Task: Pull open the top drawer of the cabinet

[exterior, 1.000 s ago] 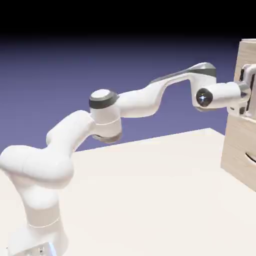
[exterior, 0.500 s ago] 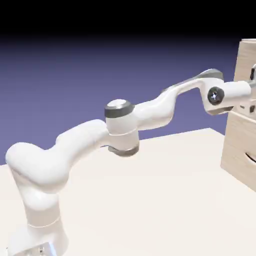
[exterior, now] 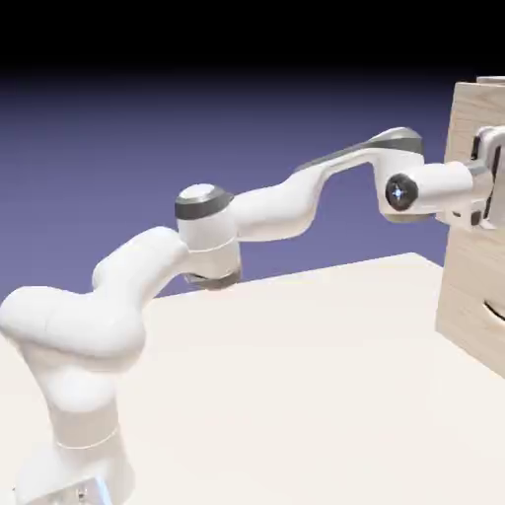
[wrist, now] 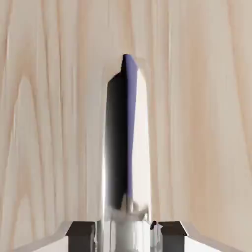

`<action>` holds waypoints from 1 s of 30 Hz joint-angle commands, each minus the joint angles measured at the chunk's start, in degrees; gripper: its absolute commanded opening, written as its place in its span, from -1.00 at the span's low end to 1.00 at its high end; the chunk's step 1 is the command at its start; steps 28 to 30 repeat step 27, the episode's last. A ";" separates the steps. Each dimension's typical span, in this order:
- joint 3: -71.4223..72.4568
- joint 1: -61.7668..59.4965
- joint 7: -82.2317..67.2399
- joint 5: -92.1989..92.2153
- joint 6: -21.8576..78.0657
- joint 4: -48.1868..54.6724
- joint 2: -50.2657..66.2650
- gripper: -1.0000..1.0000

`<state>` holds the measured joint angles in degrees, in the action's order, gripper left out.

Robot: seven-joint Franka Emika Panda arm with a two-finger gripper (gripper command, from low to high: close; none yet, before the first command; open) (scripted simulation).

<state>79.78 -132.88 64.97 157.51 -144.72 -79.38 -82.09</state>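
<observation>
- Top drawer (exterior: 473, 148) up high on the cabinet (exterior: 471, 286), at the right edge of the exterior view, with its front sticking out a bit past the panel below.
- Tool (exterior: 485, 189) right at that drawer front, straight ahead of the arm, pressed up close.
- In the hand view, a shiny metal handle (wrist: 127, 147) in the middle, its long way running from the bottom edge up to a little short of the top of that view.
- Two dark fingertips (wrist: 81, 231) at the bottom, one on each side of the handle, snug against it.
- Tool clenched on the handle, by the look of it.
- Next pull likely straight back, away from the wood and toward the arm's base, along the line the tool points.
- Lower panel just under the drawer, with a dark curved handle (exterior: 492, 312) peeking in at the edge; not the one to pull.
- Table (exterior: 296, 395) bare between the arm and the cabinet; nothing in the way of the pull.
- Small worry: fingers slipping off the smooth metal.
</observation>
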 commanded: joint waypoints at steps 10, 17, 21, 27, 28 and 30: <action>-2.29 12.65 -4.26 0.51 8.11 -20.76 0.27 -1.00; -4.81 21.95 -6.55 -0.28 13.47 -35.30 0.20 -1.00; -6.72 27.49 -7.60 -1.25 16.34 -43.60 -0.08 -1.00; -8.89 32.79 -8.34 -2.63 18.78 -51.21 -0.60 1.00; -8.89 32.79 -8.34 -2.63 18.78 -51.21 -0.60 1.00; -8.89 32.79 -8.34 -2.63 18.78 -51.21 -0.60 1.00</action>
